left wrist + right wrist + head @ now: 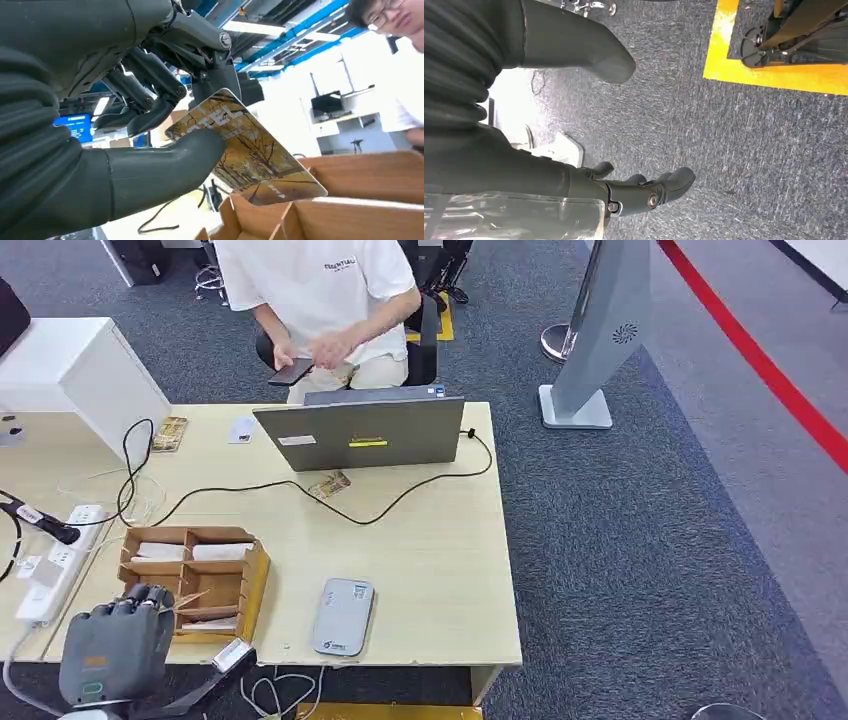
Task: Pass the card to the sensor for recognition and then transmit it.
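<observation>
Above the wooden organiser, the left hand is pinching the card, its long axis pointing away, with the grey sensor lying rightward.

Grey carpet floor, a red stripe across it, yellow tape too, a light wood desk, a white cabinet beside it, a black chair, a grey sign stand, long bright ceiling lights.
</observation>
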You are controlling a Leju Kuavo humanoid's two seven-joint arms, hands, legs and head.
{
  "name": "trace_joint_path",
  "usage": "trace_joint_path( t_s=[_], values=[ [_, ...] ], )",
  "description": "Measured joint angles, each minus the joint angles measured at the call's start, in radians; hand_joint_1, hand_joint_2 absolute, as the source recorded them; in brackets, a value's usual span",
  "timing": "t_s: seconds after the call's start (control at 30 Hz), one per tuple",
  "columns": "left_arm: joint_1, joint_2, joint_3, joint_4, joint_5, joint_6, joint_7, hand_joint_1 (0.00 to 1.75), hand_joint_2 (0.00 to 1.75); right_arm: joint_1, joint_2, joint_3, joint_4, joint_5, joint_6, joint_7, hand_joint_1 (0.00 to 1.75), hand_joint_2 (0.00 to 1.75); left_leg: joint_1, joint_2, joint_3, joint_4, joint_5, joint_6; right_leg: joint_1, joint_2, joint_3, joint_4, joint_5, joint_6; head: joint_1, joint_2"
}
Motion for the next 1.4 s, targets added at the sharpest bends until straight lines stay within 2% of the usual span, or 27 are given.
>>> trace_joint_path(
  t_s=[0.27,0.37,0.5,0.53,0.63,0.7,0.73,0.97,1.07,1.23,1.4],
  values=[
    [-0.002,0.147,-0.056,-0.192,0.000,0.021,-0.039,1.75,1.75,0.003,0.005,-0.009,0.000,0.008,0.001,0.013,0.00,1.75,0.001,0.000,0.000,0.000,0.000,0.000,0.000,0.000,0.000,0.000,0.000,0.000,0.000,0.000],
    [-0.029,0.169,-0.068,-0.246,0.001,0.060,-0.042,1.75,1.75,0.008,0.013,-0.009,0.000,0.028,0.003,0.028,0.00,1.75,0.000,-0.001,0.000,0.000,0.000,0.000,0.000,-0.001,-0.003,0.000,0.000,0.000,0.000,0.000],
    [-0.183,0.145,-0.074,-0.225,0.001,0.048,-0.017,1.75,1.75,0.009,0.019,0.000,0.000,0.082,0.015,0.039,0.00,1.75,0.000,-0.004,-0.001,0.000,0.002,0.000,0.000,-0.006,-0.002,0.000,0.000,0.000,0.000,0.000],
    [-0.238,0.142,-0.077,-0.193,0.000,0.049,0.011,1.75,1.75,0.009,0.020,0.006,0.000,0.098,0.018,0.036,0.00,1.75,0.000,-0.004,-0.001,0.000,0.004,-0.001,0.000,-0.006,-0.002,0.000,0.001,0.000,0.000,0.000],
    [-0.422,0.162,-0.112,-0.040,0.000,0.061,0.153,1.75,1.75,0.004,0.021,0.026,0.000,0.126,0.024,0.030,0.00,1.75,0.000,-0.005,-0.001,0.000,0.007,-0.002,0.000,-0.006,-0.004,0.000,0.005,-0.001,0.000,0.000],
    [-0.535,0.161,-0.169,0.104,0.000,0.081,0.209,1.75,1.75,-0.003,0.021,0.038,0.001,0.134,0.033,0.029,0.00,1.75,0.000,-0.005,-0.003,0.000,0.009,-0.001,0.000,-0.006,-0.003,0.000,0.008,-0.003,0.002,0.000],
    [-0.573,0.160,-0.191,0.155,0.000,0.085,0.216,1.75,1.75,-0.006,0.021,0.044,0.001,0.134,0.036,0.028,0.00,1.75,0.000,-0.004,-0.003,0.000,0.010,-0.002,0.000,-0.005,-0.004,0.000,0.009,-0.003,0.000,0.000],
    [-0.785,0.117,-0.259,0.476,0.000,0.050,0.207,1.75,1.75,-0.007,0.020,0.086,0.002,0.135,0.052,0.042,0.00,1.75,0.000,0.000,-0.006,0.000,0.012,-0.001,0.000,0.000,-0.008,0.000,0.012,-0.001,0.003,0.000],
    [-0.845,0.103,-0.271,0.576,0.000,0.040,0.205,1.75,1.75,-0.006,0.020,0.103,0.002,0.135,0.052,0.042,0.00,1.75,0.000,0.002,-0.007,0.000,0.012,-0.001,0.000,0.002,-0.009,0.001,0.012,-0.002,0.002,0.000],
    [-0.890,0.079,-0.272,0.667,0.000,0.026,0.188,1.75,1.75,-0.006,0.021,0.113,0.002,0.135,0.047,0.043,0.00,1.75,0.000,0.001,-0.008,0.000,0.012,-0.001,0.000,0.002,-0.010,0.001,0.012,-0.002,0.002,0.000],
    [-0.894,0.060,-0.271,0.705,0.000,0.006,0.162,1.75,1.75,-0.005,0.021,0.129,0.003,0.135,0.047,0.049,0.00,1.75,0.000,0.007,-0.010,0.000,0.012,-0.002,0.000,0.007,-0.014,0.001,0.013,-0.002,0.002,0.000]
  ],
)
